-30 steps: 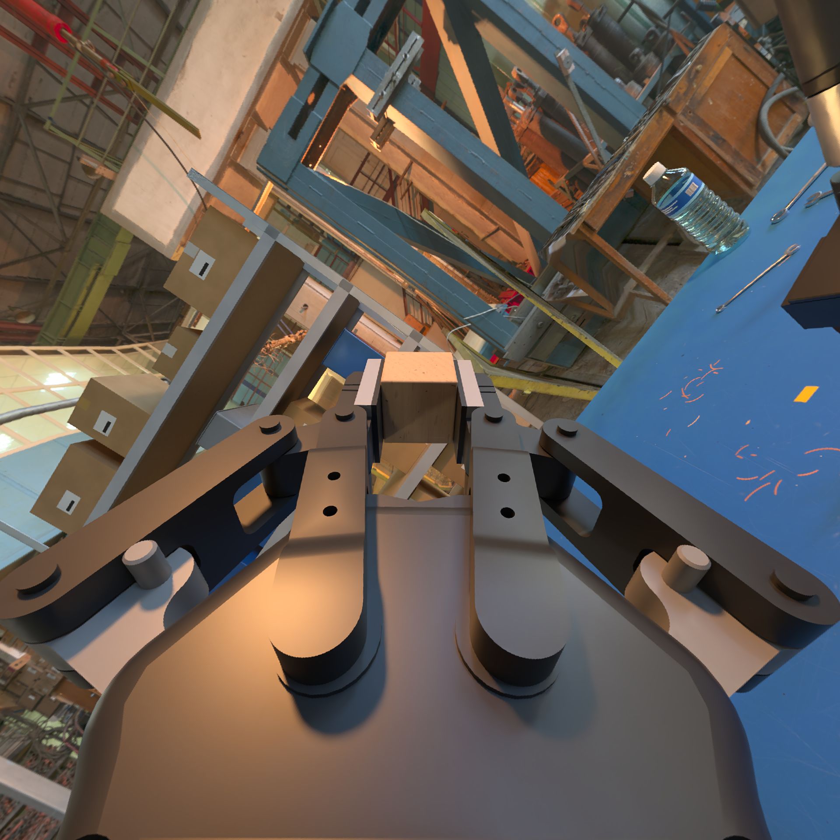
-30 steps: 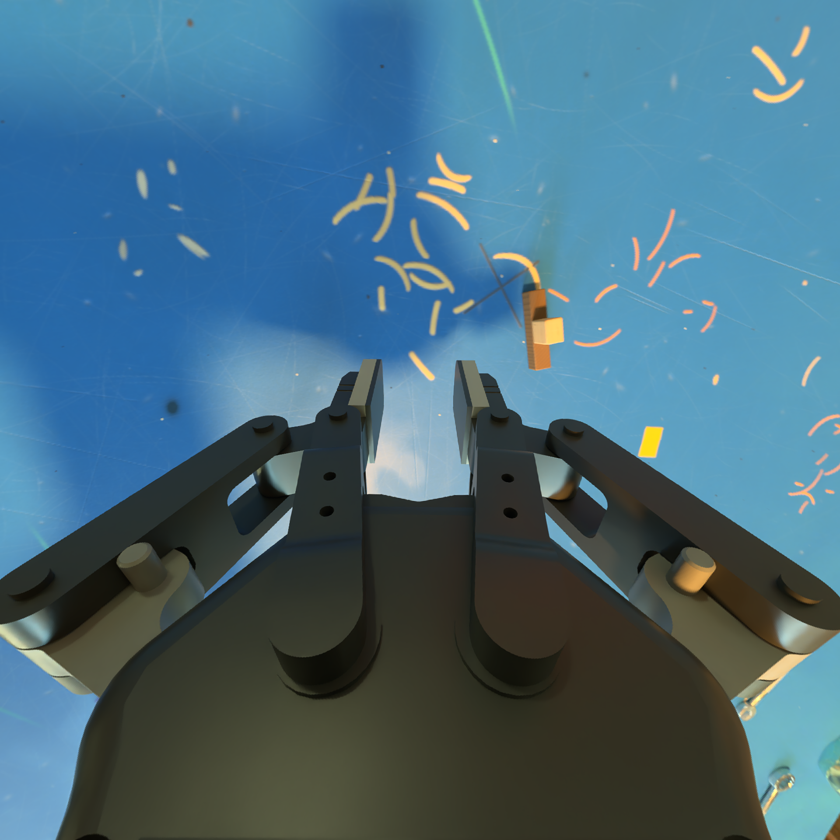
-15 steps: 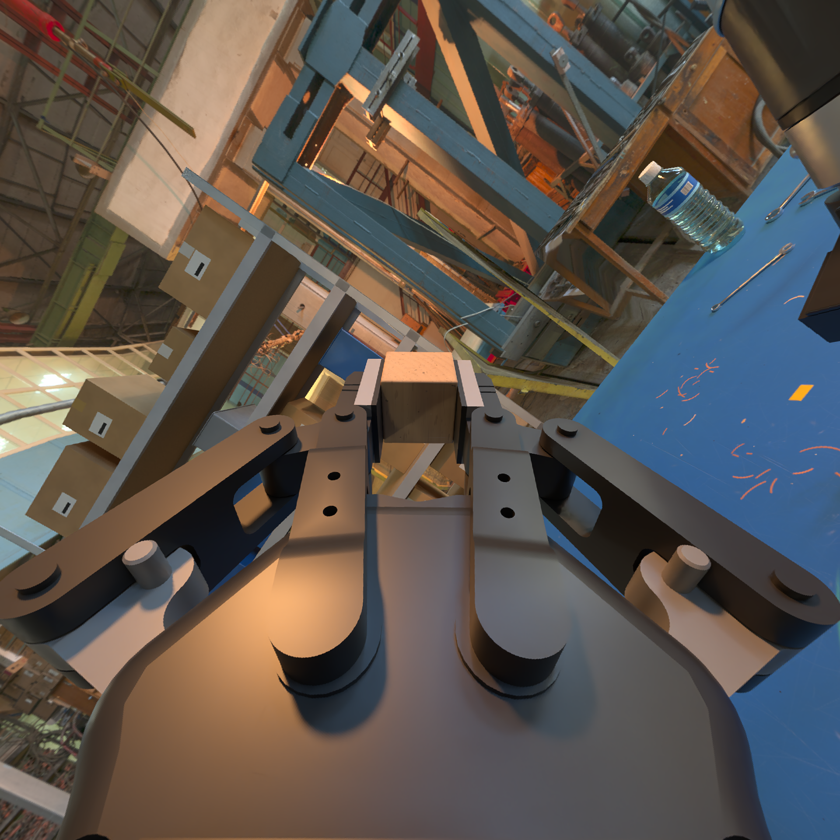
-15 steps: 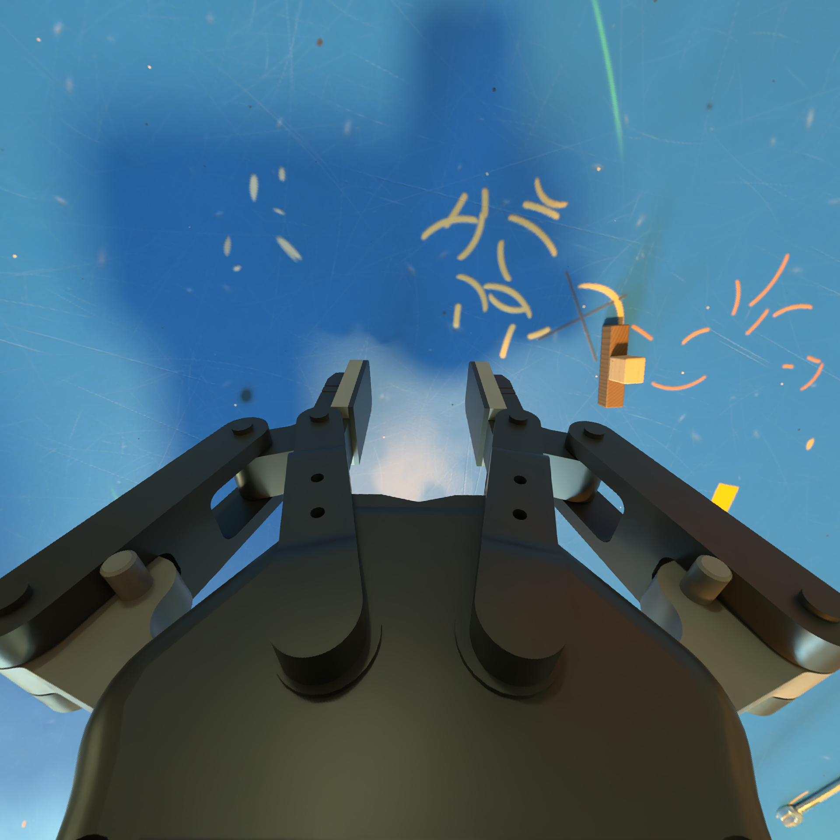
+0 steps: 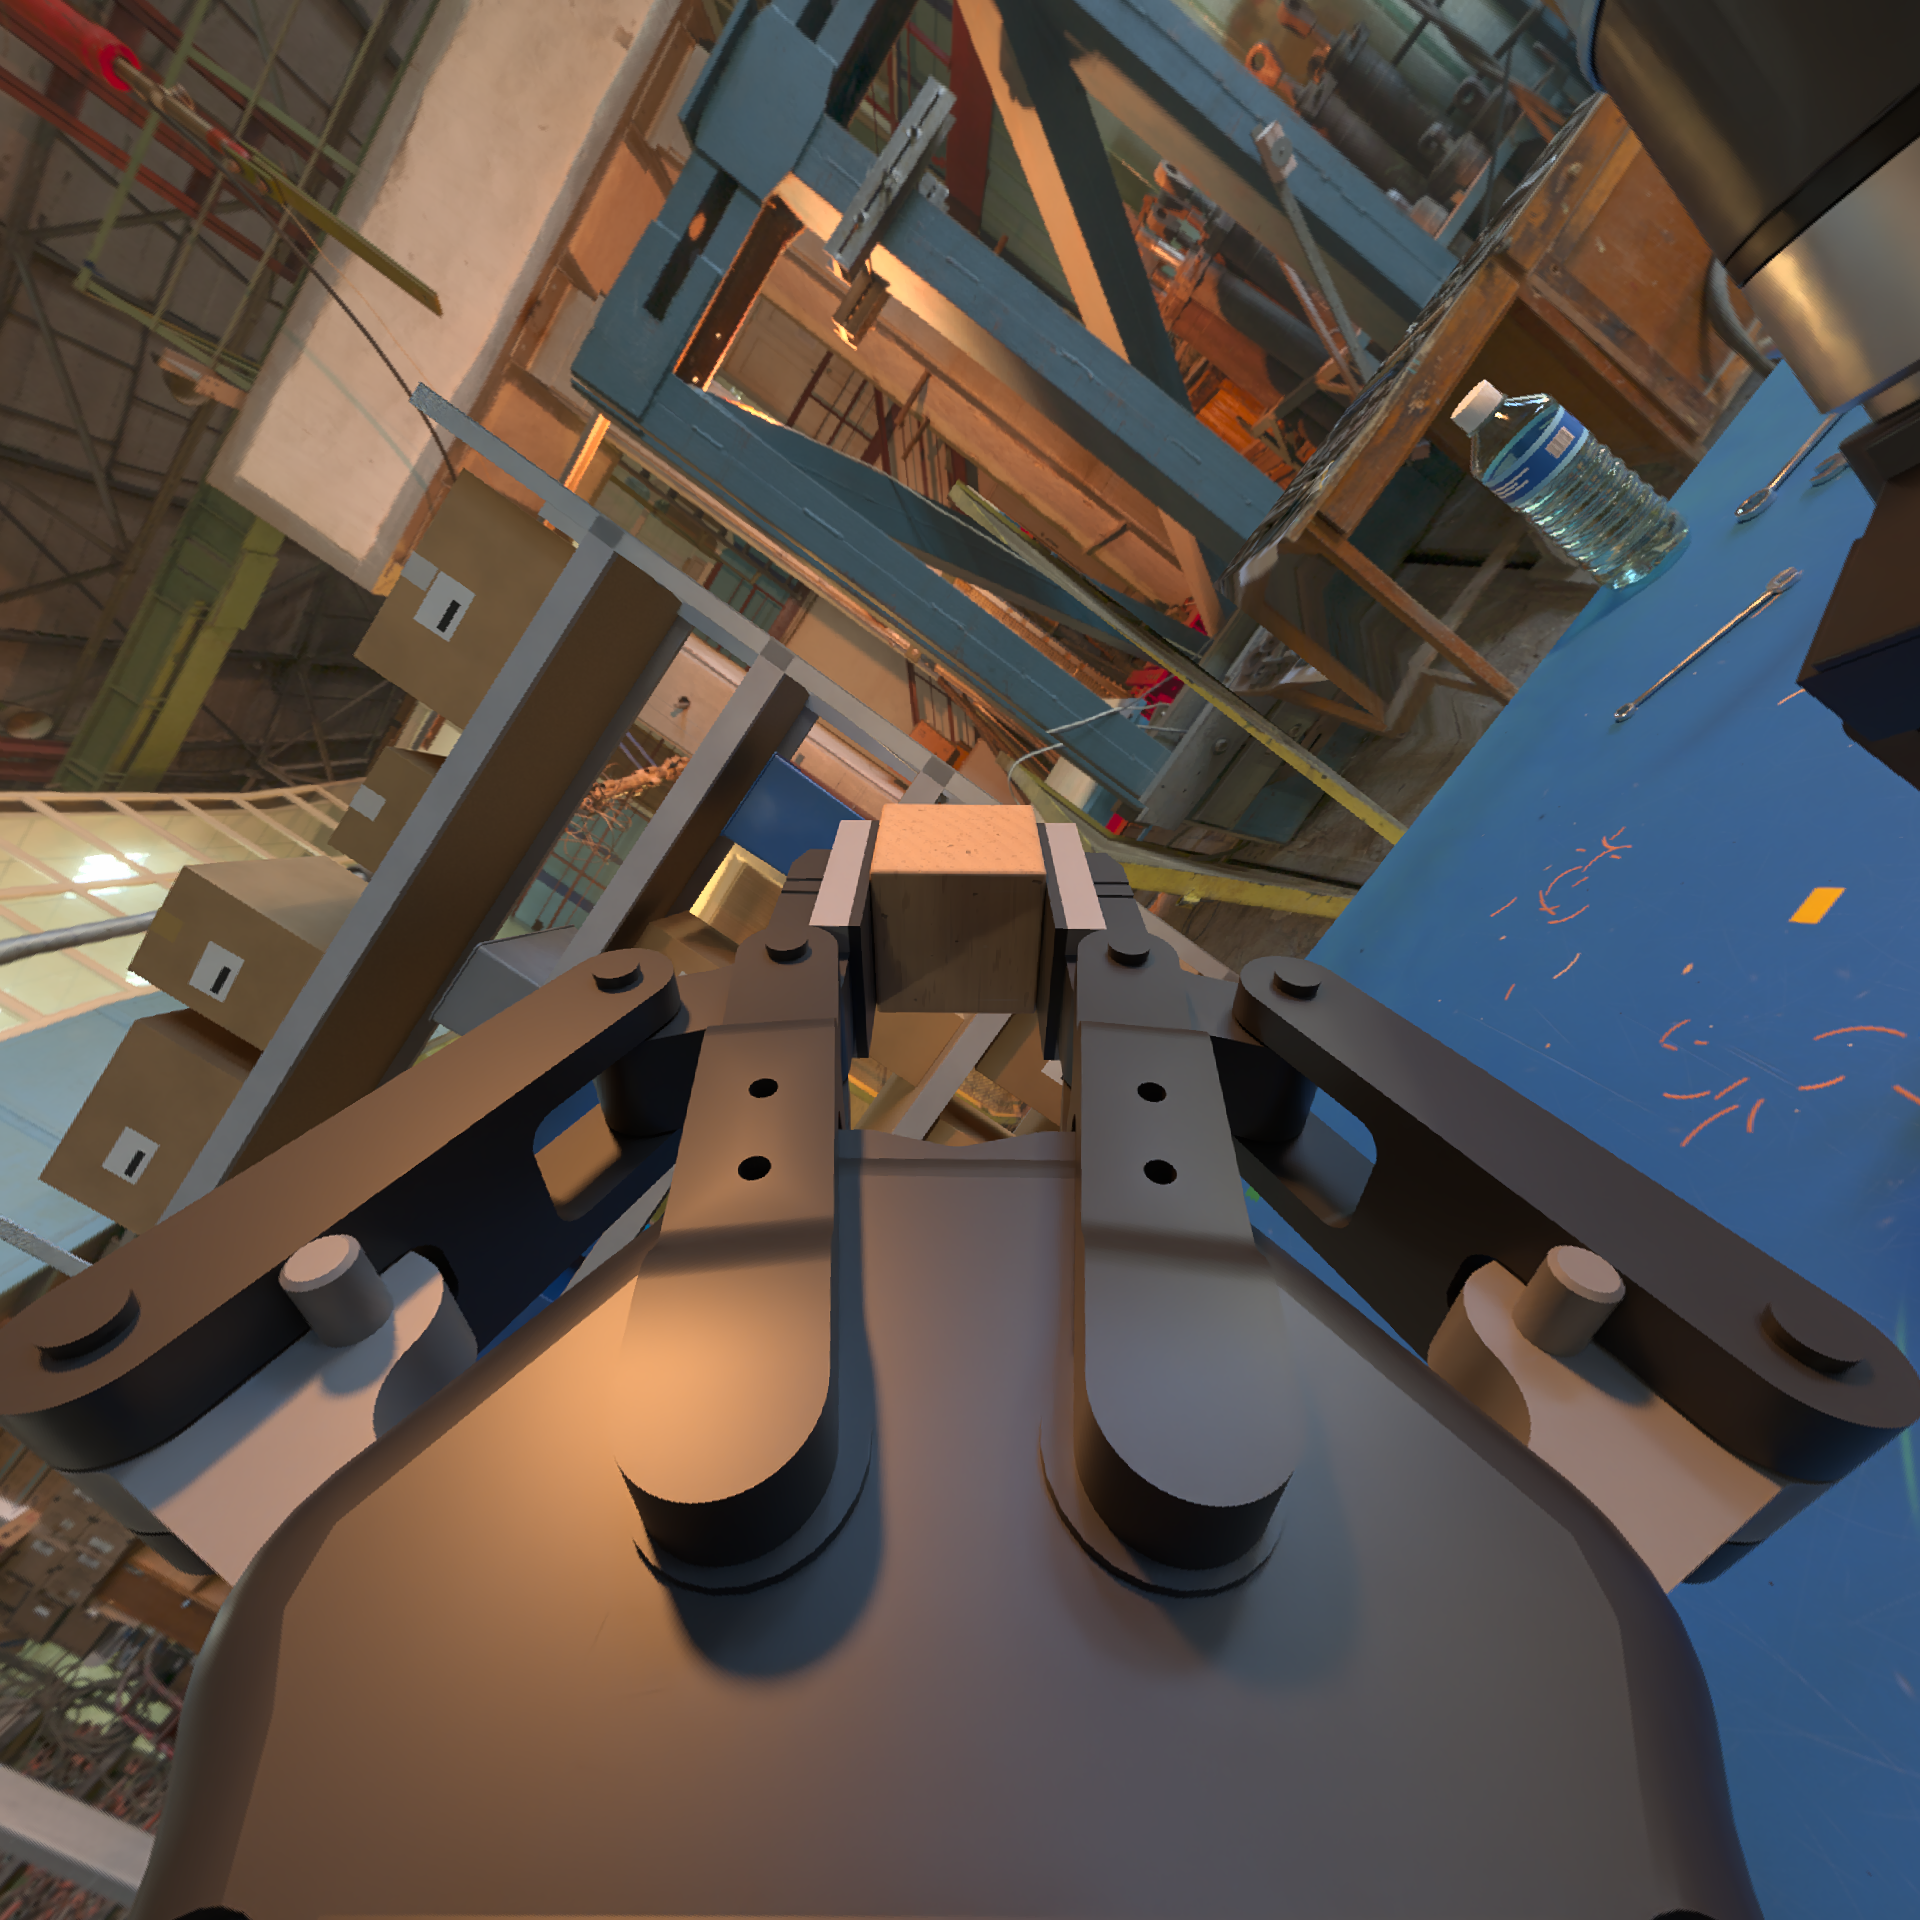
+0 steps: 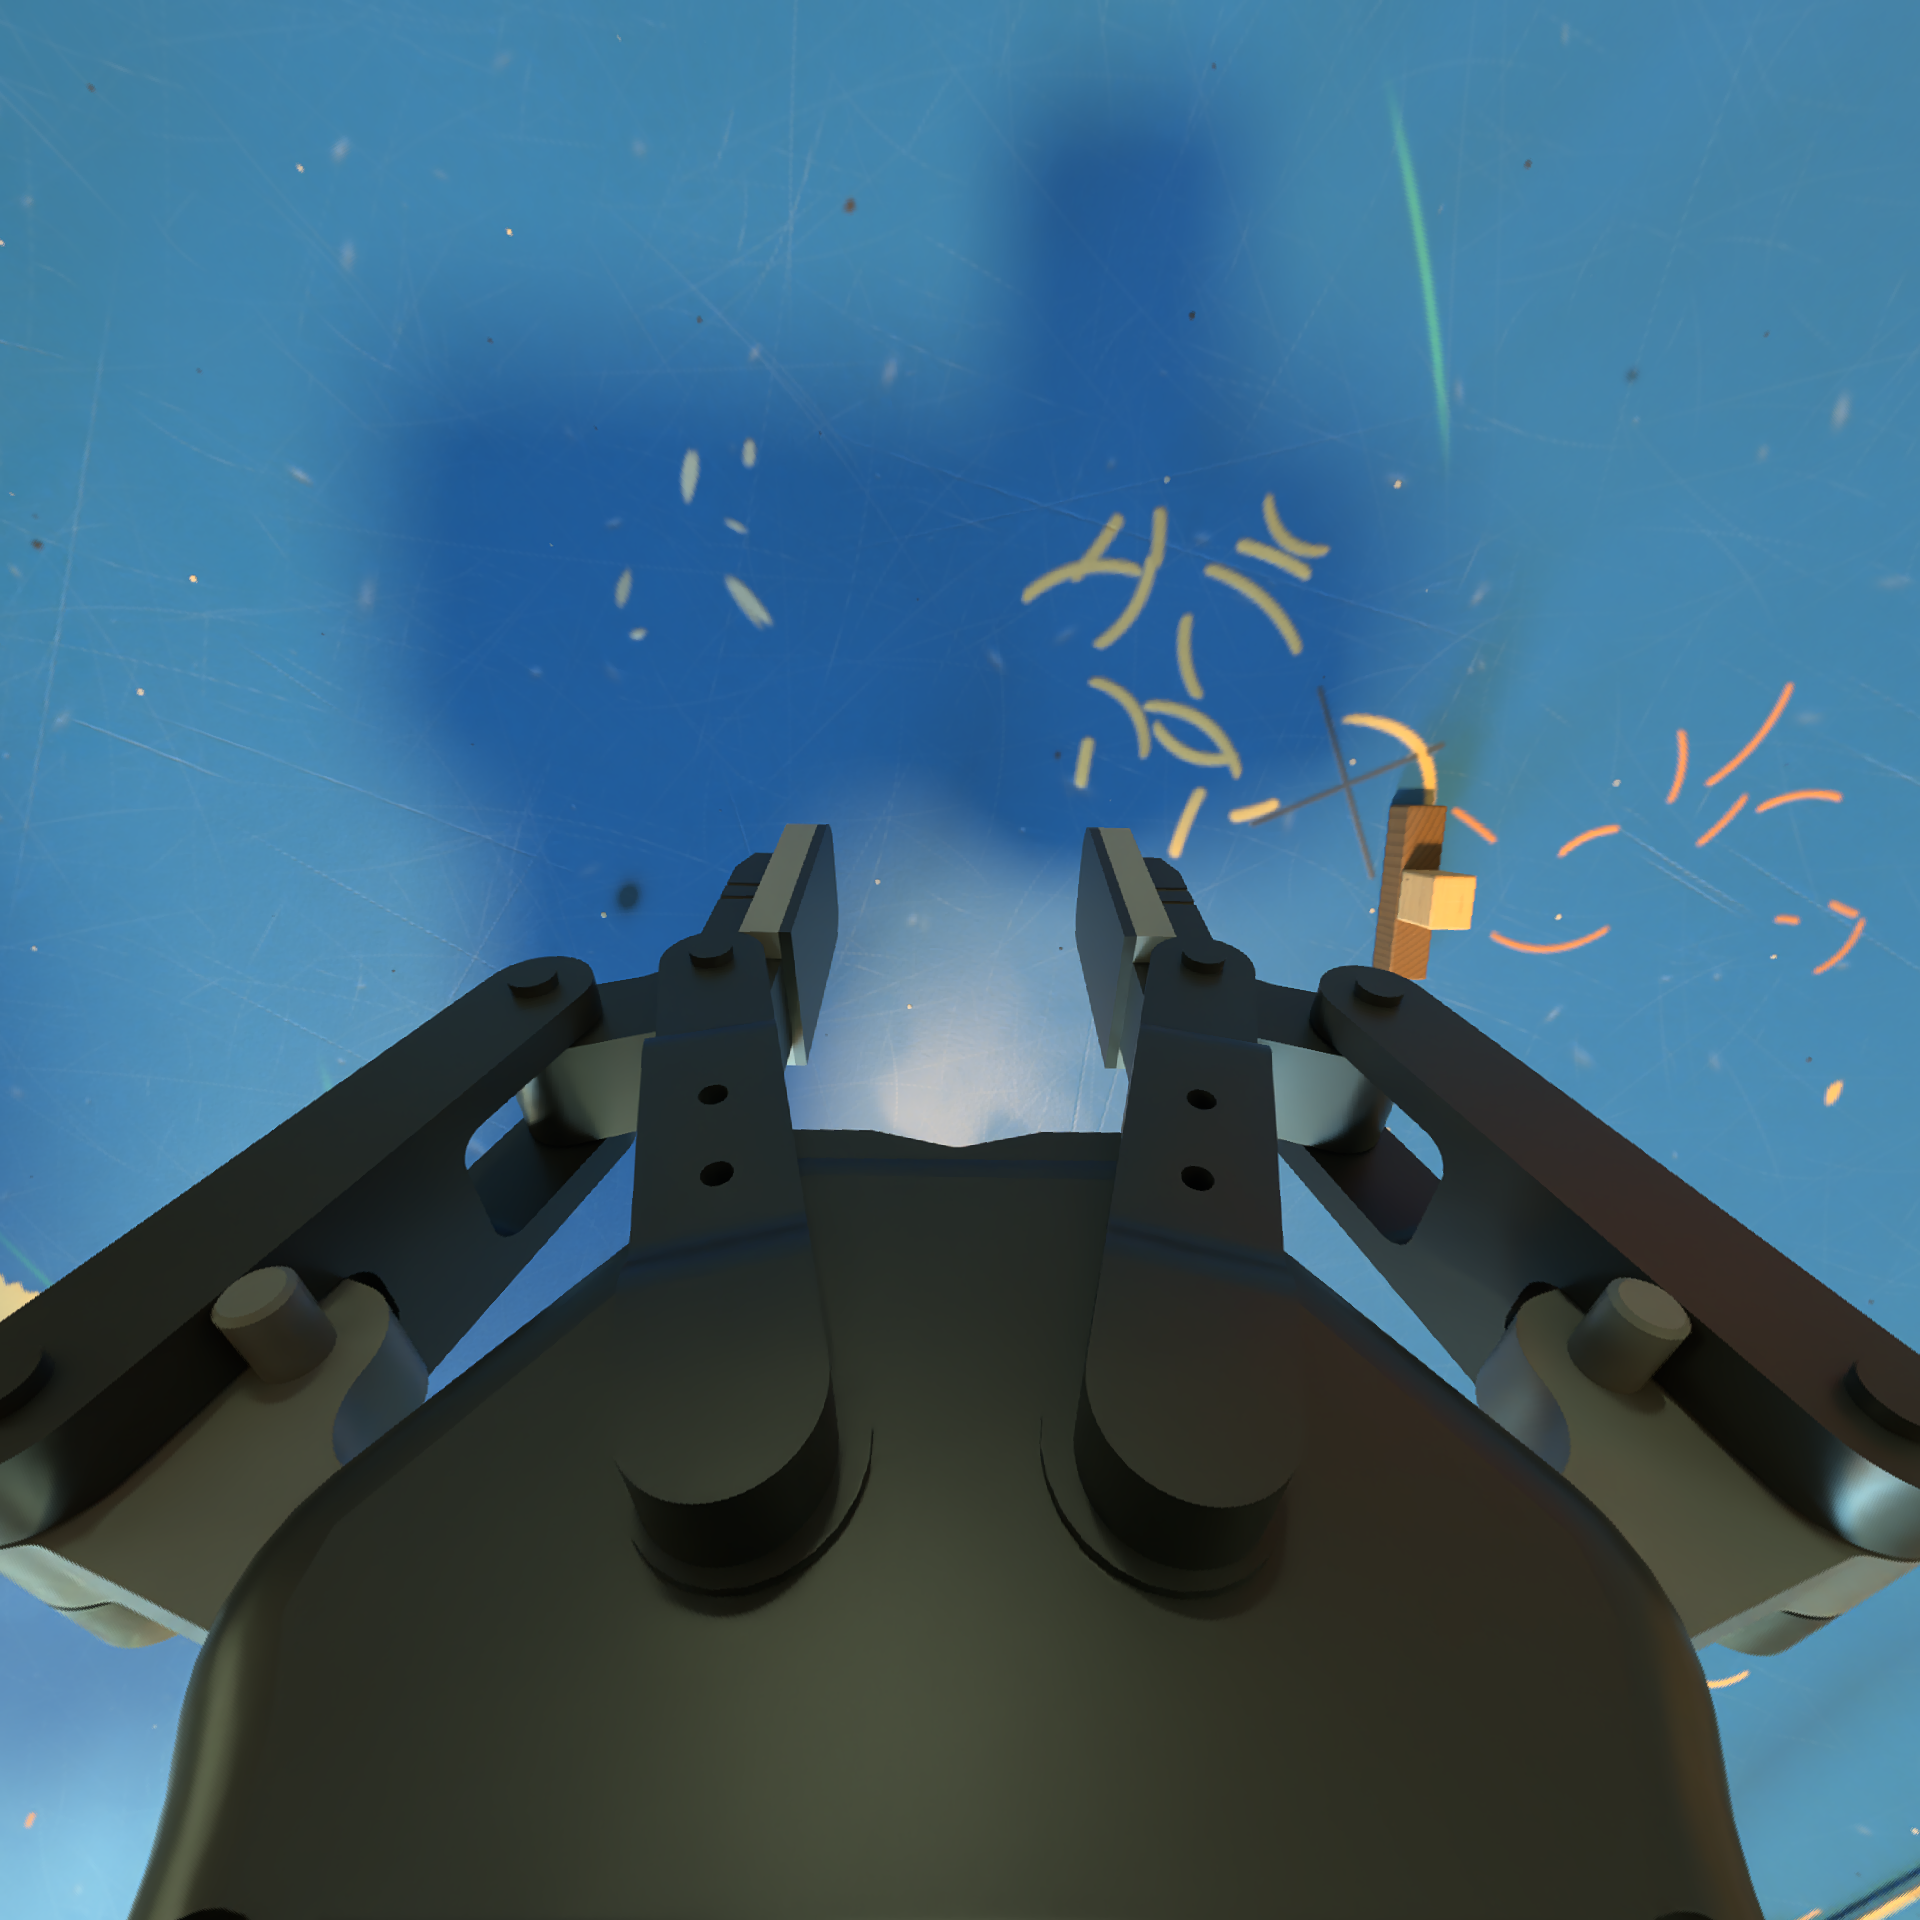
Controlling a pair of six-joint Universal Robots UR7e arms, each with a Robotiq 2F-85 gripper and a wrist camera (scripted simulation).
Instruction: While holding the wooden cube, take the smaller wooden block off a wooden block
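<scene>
My left gripper [image 5: 956, 883] is shut on the wooden cube [image 5: 956, 914] and holds it in the air, off the blue table [image 5: 1621, 1039]. In the right wrist view my right gripper [image 6: 956, 883] is open and empty, high above the blue table [image 6: 416, 312], pointing down at it. A small light wooden block [image 6: 1439, 899] sits on a longer, darker wooden block [image 6: 1408, 894] on the table, to the right of my right fingertips and well below them.
In the left wrist view a water bottle [image 5: 1569, 488] stands at the table's far edge, with thin metal tools [image 5: 1704, 644] near it. Part of the other arm [image 5: 1787, 156] shows at the upper right. Orange scratch marks [image 6: 1174, 644] and a yellow patch [image 5: 1816, 904] mark the table.
The right gripper's jaws have opened wider. In its view the two stacked blocks have shifted right and downward. The left gripper still holds the cube, nearly still.
</scene>
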